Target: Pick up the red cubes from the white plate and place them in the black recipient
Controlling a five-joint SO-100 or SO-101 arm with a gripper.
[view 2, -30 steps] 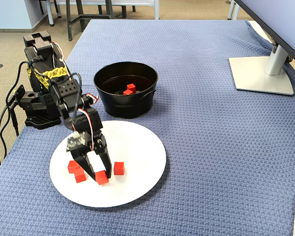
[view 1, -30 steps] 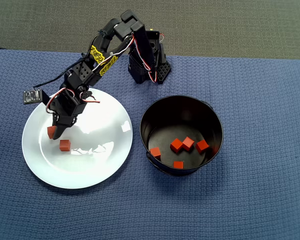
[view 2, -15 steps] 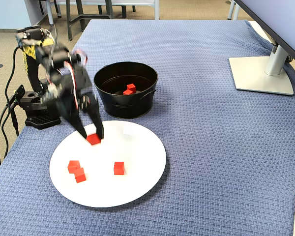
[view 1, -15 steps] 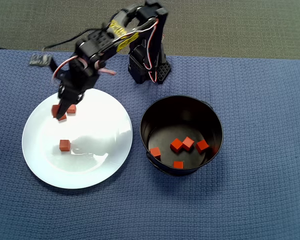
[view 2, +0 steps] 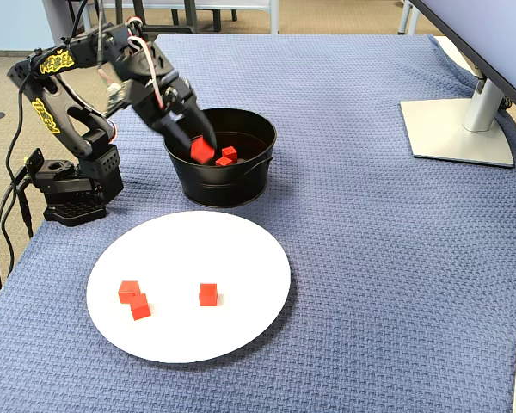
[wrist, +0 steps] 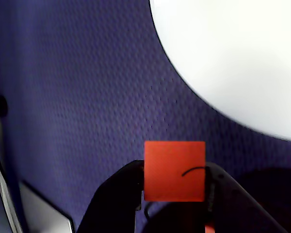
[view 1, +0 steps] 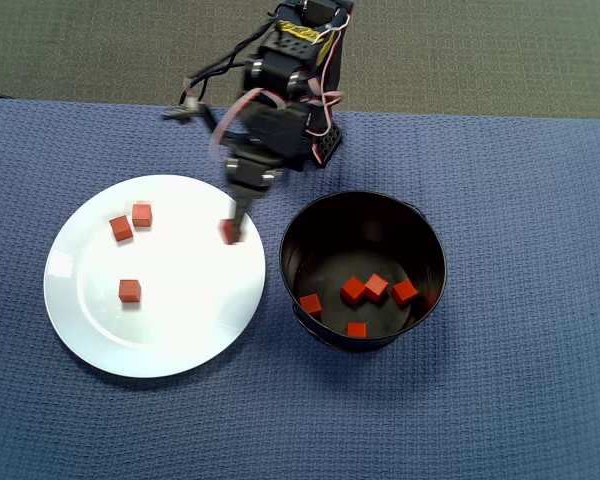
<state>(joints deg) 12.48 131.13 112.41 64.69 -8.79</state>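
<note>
While the gripper (view 1: pixel 232 232) is clamped on one of the red cubes (wrist: pixel 174 171), it hangs over the near-pot side of the white plate (view 1: pixel 90 320) in the overhead view. The black recipient (view 1: pixel 300 215) lies just to its right there, so the carry likely runs rightward over the rim. Three cubes rest on the plate, five show inside the pot. Yellow lettering on the arm is unreadable; the blue tabletop (view 1: pixel 520 400) shows no writing.
</note>
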